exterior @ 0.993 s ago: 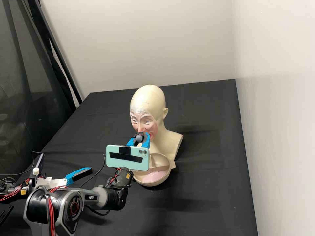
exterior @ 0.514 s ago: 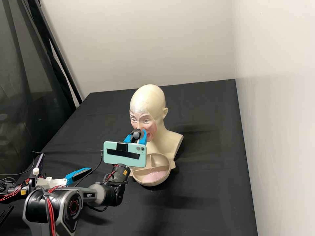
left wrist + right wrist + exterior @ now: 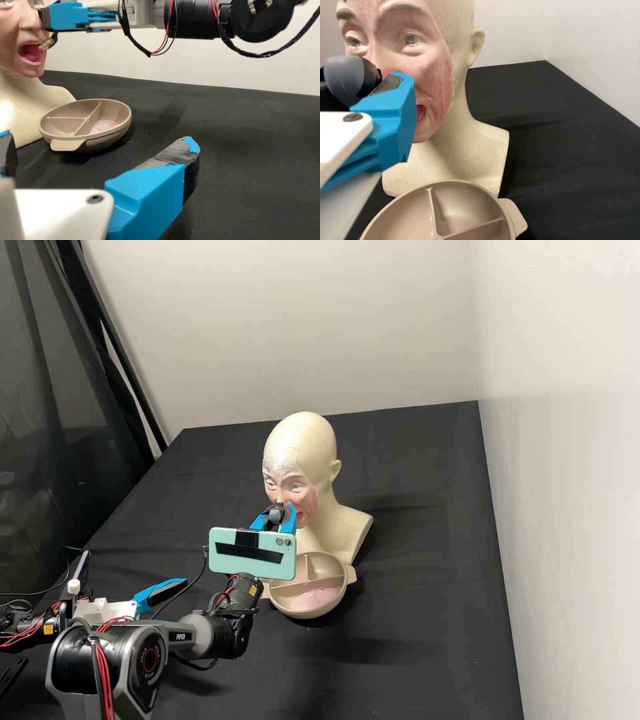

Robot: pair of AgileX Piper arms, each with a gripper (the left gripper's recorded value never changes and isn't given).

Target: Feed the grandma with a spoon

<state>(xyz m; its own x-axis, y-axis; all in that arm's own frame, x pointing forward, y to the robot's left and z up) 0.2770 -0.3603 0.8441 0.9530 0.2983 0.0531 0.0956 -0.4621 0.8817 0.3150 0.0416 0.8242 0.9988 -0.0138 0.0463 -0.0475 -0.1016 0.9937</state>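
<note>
My high camera looks forward and down across the bench (image 3: 413, 507); both wrist cameras sit low, close, sharing the head (image 3: 300, 453) (and bowl (image 3: 313, 609)).

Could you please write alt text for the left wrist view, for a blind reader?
The right gripper holds a spoon at the open mouth of a mannequin head. A divided beige bowl sits on the black bench beside it, and the open left gripper is nearest the camera.
</note>
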